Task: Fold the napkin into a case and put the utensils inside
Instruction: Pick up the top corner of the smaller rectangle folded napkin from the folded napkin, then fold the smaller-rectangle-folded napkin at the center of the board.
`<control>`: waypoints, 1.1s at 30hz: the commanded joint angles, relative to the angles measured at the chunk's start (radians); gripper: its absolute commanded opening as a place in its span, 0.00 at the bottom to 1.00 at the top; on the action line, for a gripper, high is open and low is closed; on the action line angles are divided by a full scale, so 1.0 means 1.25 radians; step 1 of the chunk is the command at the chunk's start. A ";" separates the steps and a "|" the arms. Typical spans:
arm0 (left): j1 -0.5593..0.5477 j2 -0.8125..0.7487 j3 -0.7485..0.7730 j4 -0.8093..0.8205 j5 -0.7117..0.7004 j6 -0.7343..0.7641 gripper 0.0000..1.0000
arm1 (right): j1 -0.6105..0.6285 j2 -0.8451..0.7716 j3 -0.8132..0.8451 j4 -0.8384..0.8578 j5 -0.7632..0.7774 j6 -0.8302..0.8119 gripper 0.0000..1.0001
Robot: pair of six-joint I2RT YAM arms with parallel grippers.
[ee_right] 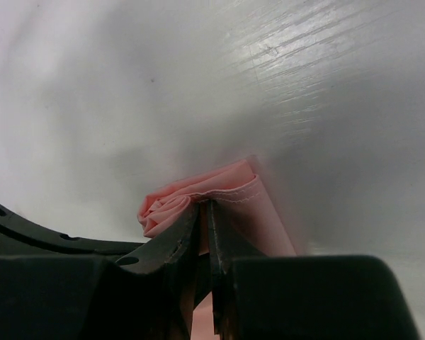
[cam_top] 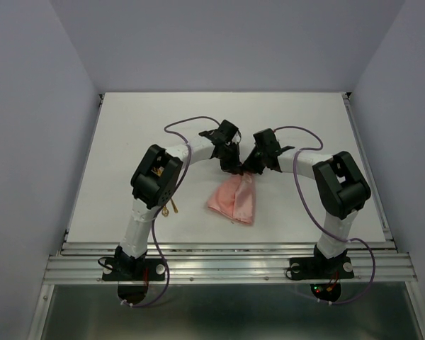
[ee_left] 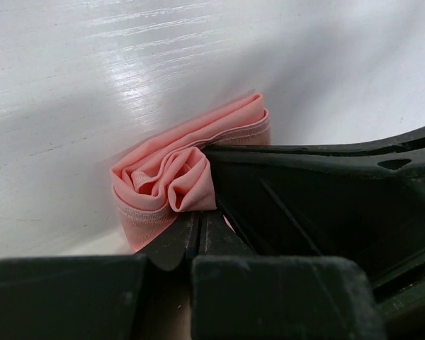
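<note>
— What's on the white desk (cam_top: pixel 127 142)?
— The pink napkin (cam_top: pixel 235 202), centre, folded, its twelve o'clock edge bunched where the left end effector (ee_left: pixel 198 227) clamps tight; the right end effector (ee_right: pixel 204 212) pinches it too.
— And the utensils (cam_top: pixel 171 207)?
— Gold, at its nine o'clock, apart.

Salmon-pink napkin (cam_top: pixel 234 202), folded into a layered wedge, near end flat on the worktop (cam_top: pixel 127 142). Far end bunched into soft gathers, pinched by left tool (ee_left: pixel 198 216) and right tool (ee_right: pixel 204 212). Gold utensils (cam_top: pixel 171 208) apart to its left, only partly visible.
</note>
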 commanded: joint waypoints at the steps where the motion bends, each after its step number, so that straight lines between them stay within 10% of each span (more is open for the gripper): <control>1: -0.013 0.043 0.034 0.012 0.001 -0.009 0.00 | 0.007 0.010 -0.048 -0.066 -0.013 -0.015 0.16; 16: -0.010 0.047 0.009 -0.014 -0.041 -0.004 0.00 | 0.007 -0.261 -0.207 -0.013 -0.119 -0.184 0.22; 33: -0.011 0.026 0.026 -0.027 -0.062 -0.005 0.00 | 0.032 -0.222 -0.247 0.014 -0.170 -0.188 0.17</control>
